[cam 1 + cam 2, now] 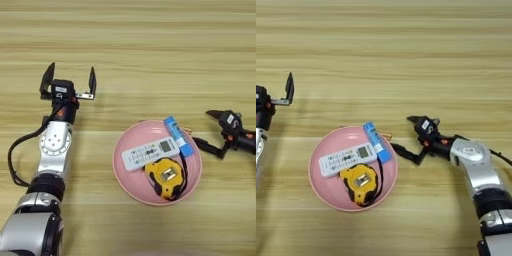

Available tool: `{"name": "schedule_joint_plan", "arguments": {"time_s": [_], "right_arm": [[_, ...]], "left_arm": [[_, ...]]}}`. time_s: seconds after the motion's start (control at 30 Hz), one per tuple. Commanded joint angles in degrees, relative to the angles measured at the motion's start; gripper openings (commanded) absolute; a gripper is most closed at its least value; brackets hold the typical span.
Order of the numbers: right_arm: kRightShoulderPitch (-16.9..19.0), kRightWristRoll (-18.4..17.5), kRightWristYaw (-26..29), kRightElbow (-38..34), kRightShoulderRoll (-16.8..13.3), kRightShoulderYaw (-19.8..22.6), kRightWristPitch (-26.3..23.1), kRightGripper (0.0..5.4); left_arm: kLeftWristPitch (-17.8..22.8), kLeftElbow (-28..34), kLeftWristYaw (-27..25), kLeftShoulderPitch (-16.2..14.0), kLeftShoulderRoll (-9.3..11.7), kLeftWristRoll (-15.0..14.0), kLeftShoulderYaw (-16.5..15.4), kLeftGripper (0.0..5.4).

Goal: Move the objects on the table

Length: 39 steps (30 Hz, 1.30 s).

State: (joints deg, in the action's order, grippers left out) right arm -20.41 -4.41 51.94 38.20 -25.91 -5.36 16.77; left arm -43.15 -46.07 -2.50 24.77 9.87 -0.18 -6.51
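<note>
Right gripper (pixel 407 135) stands just beside the right rim of the pink plate (pixel 125 172), low over the table (pixel 150 50), with its two black fingers spread wide apart and nothing between them; one fingertip points toward the plate rim, the other sits further up the table. All three objects lie on the plate, to the left of this gripper. Nearest to it is the blue-and-white tube (pixel 178 136), lying slantwise across the plate's upper right rim, its far end overhanging the edge; a small gap separates it from the nearer fingertip. Beyond the tube lies the white remote (pixel 149 153), stretched across the middle of the plate with its grey screen end toward the gripper and touching or just beside the tube. The yellow-black tape measure (pixel 166 176) rests below the remote, in the plate's near half, against the remote's lower edge. Left gripper (pixel 68 81) is well apart from the plate, up and to the left over bare table, fingers open and empty.
</note>
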Motion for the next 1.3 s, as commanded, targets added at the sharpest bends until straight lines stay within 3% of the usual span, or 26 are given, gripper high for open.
{"name": "schedule_joint_plan", "arguments": {"time_s": [0.03,0.47,1.0,1.13,1.3], "right_arm": [[-1.41,0.64,0.89,0.65,0.27,-0.62,0.47,5.36],[-0.65,-0.40,0.75,-1.26,0.01,0.71,0.85,5.36],[5.90,-3.02,-3.30,-20.75,-4.89,6.93,-2.27,5.36],[6.46,-3.90,-8.02,-23.38,-1.83,8.27,-0.94,5.36],[6.46,-5.80,-16.49,-25.57,5.38,9.56,0.75,5.36]], "left_arm": [[-0.35,-0.10,0.10,0.72,0.35,0.54,0.11,5.40],[-0.33,-0.03,0.15,0.77,0.36,0.52,0.07,5.40],[-0.32,-0.59,-0.23,1.16,0.62,0.45,0.08,5.40],[-0.26,-0.44,-0.38,1.01,0.76,0.40,0.06,5.40],[0.15,-0.11,-0.91,0.57,1.18,0.45,0.19,5.40]]}}
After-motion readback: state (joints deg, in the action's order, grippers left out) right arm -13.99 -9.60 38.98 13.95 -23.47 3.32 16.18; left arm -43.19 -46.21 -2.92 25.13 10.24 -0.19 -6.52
